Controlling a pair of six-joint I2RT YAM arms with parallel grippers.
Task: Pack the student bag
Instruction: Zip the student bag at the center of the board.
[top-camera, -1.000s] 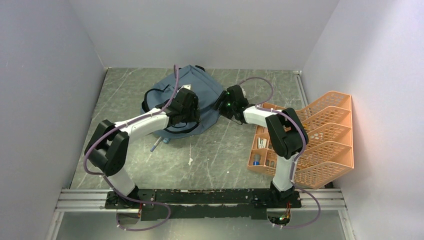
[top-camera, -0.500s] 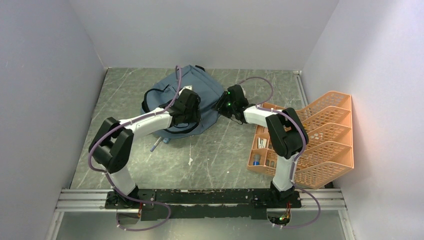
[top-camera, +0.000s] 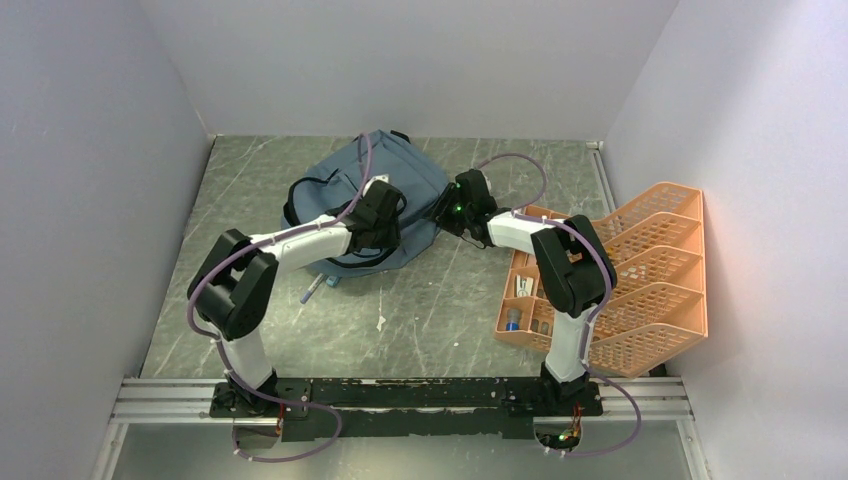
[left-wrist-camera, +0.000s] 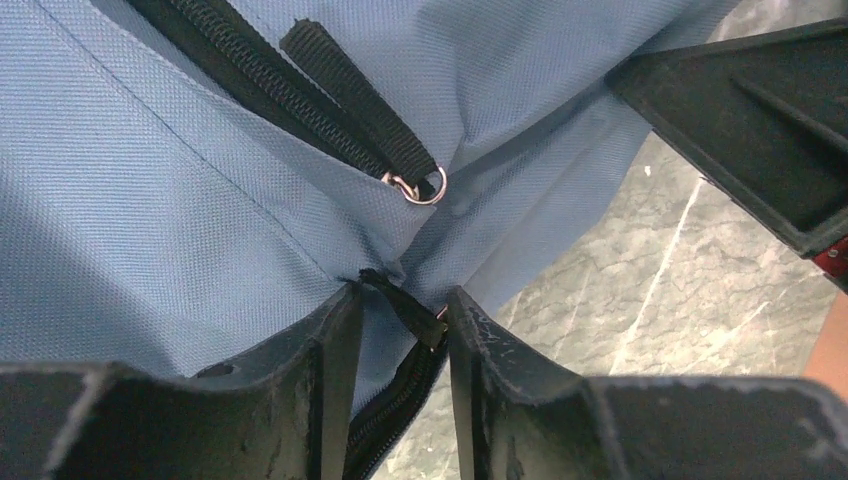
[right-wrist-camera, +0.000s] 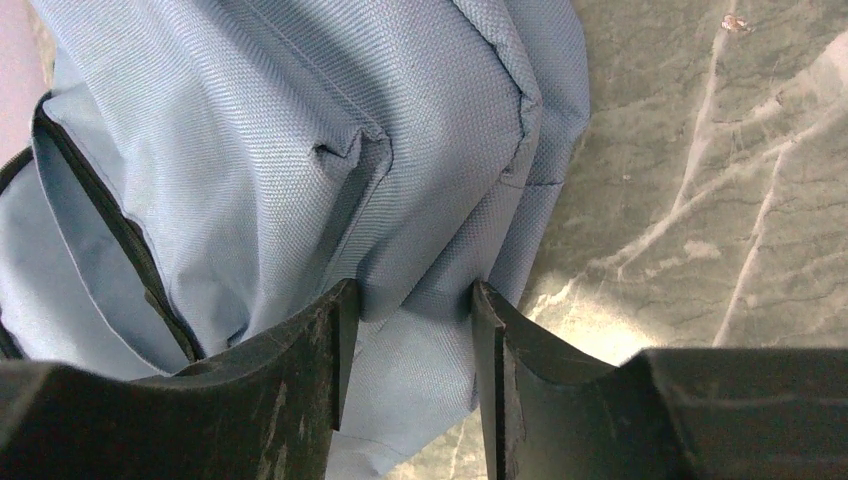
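The student bag (top-camera: 405, 172), slate blue-grey with black zips, lies flat at the back centre of the table. My left gripper (top-camera: 403, 232) is at its near right corner. In the left wrist view its jaws (left-wrist-camera: 400, 300) are closing around puckered fabric and a black zip pull (left-wrist-camera: 408, 306). A second pull with a metal ring (left-wrist-camera: 425, 188) lies just beyond. My right gripper (top-camera: 438, 215) meets the bag's right edge. Its jaws (right-wrist-camera: 410, 295) are part open around a fold of the bag's fabric (right-wrist-camera: 420, 260). The pocket opening (right-wrist-camera: 90, 210) shows at the left.
An orange mesh tray organiser (top-camera: 640, 270) with small items in its low compartments stands at the right, against the wall. A pen (top-camera: 312, 288) lies on the table by the bag's near edge, and a white scrap (top-camera: 381, 322) sits nearer the front. Grey walls enclose three sides.
My left arm has lowered its gripper at the bag's near edge, its elbow swinging inward. Both grippers' jaws have narrowed onto the bag. The right arm has barely shifted.
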